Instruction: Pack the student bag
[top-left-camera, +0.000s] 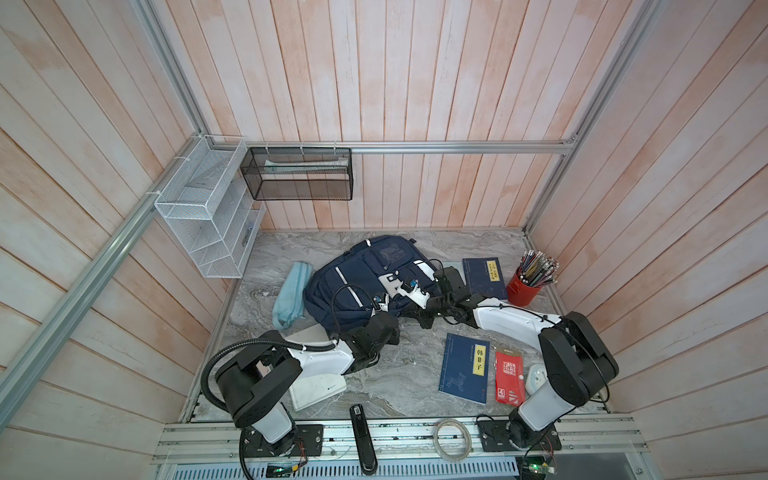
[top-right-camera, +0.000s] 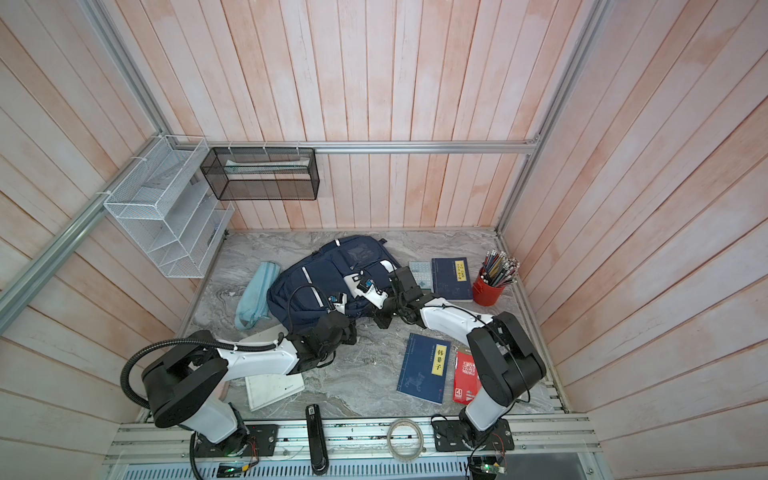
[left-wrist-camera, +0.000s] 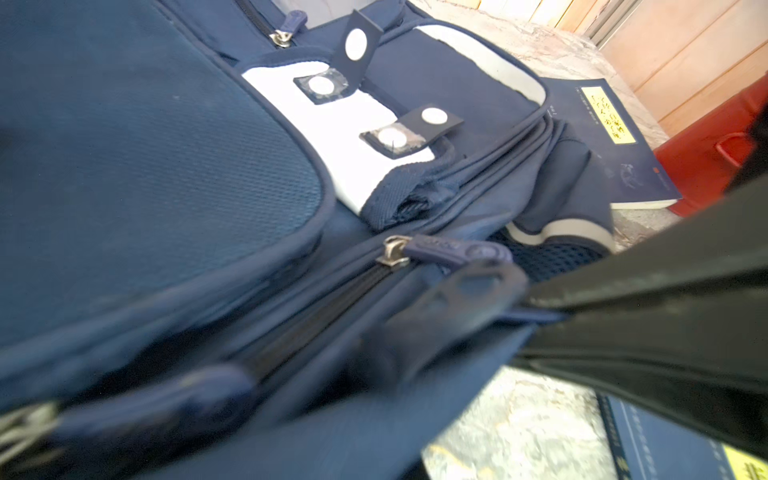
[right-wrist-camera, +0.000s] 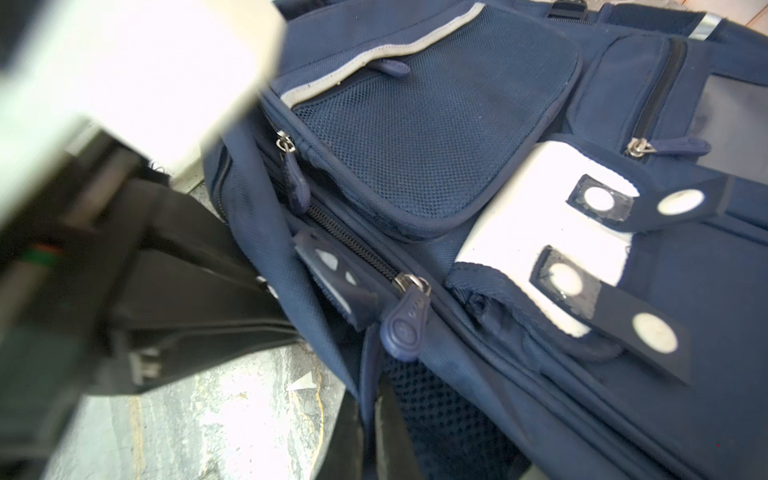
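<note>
Left end effector (left-wrist-camera: 540, 309) closed, pinching student bag (left-wrist-camera: 166, 145)

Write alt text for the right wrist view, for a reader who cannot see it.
Close-up of the navy student bag lying on a grey marble table, showing a mesh front pocket, a long zip and a white patch with two studded tabs. At the bag's edge, the left pincer, black and blurred, is shut at that zip's end.

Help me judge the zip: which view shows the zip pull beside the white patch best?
The right wrist view: the zip pull lies sharp and close on the student bag. The left wrist view shows it too, softer. In both top views it is too small to tell.
</note>
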